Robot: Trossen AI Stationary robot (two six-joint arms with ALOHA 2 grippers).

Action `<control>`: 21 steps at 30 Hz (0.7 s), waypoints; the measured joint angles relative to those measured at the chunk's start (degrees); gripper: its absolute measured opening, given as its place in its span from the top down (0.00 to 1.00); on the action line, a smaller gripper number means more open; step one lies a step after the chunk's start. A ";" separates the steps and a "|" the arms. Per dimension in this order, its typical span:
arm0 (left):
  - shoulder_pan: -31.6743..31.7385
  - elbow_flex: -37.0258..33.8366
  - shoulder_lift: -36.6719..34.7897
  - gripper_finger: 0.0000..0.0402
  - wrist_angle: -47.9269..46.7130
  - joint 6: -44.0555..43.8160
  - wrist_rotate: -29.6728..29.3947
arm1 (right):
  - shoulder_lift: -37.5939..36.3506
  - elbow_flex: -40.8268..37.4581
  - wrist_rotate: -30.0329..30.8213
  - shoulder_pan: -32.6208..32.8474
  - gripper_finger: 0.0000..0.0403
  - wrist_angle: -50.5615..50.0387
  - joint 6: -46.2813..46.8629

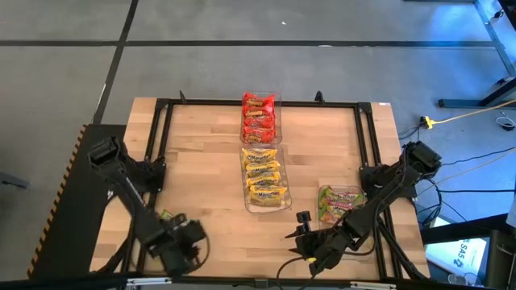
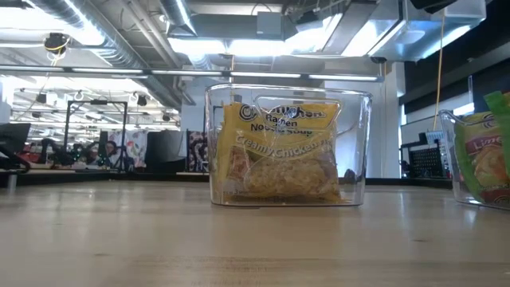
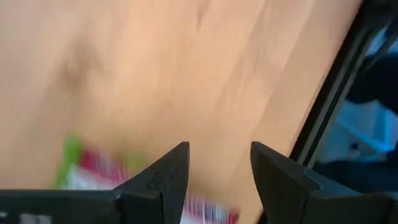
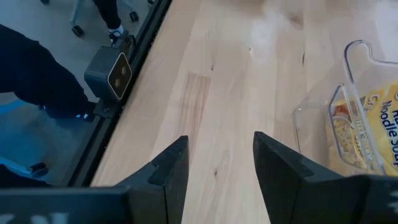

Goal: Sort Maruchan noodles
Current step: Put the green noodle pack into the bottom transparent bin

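Three clear bins hold Maruchan noodles. Red packets [image 1: 258, 117] fill the far middle bin, yellow packets [image 1: 264, 179] [image 2: 279, 151] the bin nearer the middle, and green and pink packets [image 1: 340, 201] [image 2: 486, 155] the bin on the right. One loose green and pink packet [image 1: 167, 215] [image 3: 93, 174] lies flat on the wood near the table's near left corner. My left gripper [image 1: 184, 242] [image 3: 219, 180] hovers open beside and above it, with nothing between the fingers. My right gripper [image 1: 302, 235] [image 4: 219, 174] hangs open over bare wood near the front edge.
A black frame rail [image 1: 157, 153] runs along the table's left, far and right sides. The camera block [image 4: 112, 73] sits on the rail in the right wrist view. Bare wood [image 1: 201, 169] lies between the left rail and the middle bins.
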 joint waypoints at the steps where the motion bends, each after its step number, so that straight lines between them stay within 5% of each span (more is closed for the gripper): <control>1: 1.25 0.00 -0.67 0.59 0.61 2.41 -1.09 | 0.00 0.00 0.04 0.00 0.62 0.26 -0.14; 5: 4.15 0.02 -3.07 0.59 0.94 4.18 4.46 | 0.00 0.00 0.08 0.00 0.62 0.31 0.30; 11: -1.78 0.05 -4.36 0.59 -13.33 -14.56 22.66 | 0.00 0.00 0.12 0.02 0.62 0.36 0.47; 14: -4.72 -1.26 -4.23 0.59 -15.95 -15.79 30.42 | 0.00 0.00 0.12 0.02 0.62 0.36 -0.80; 21: -8.01 -8.73 -4.18 0.59 -7.94 -12.74 33.85 | 0.00 0.00 0.32 0.02 0.62 0.36 -1.20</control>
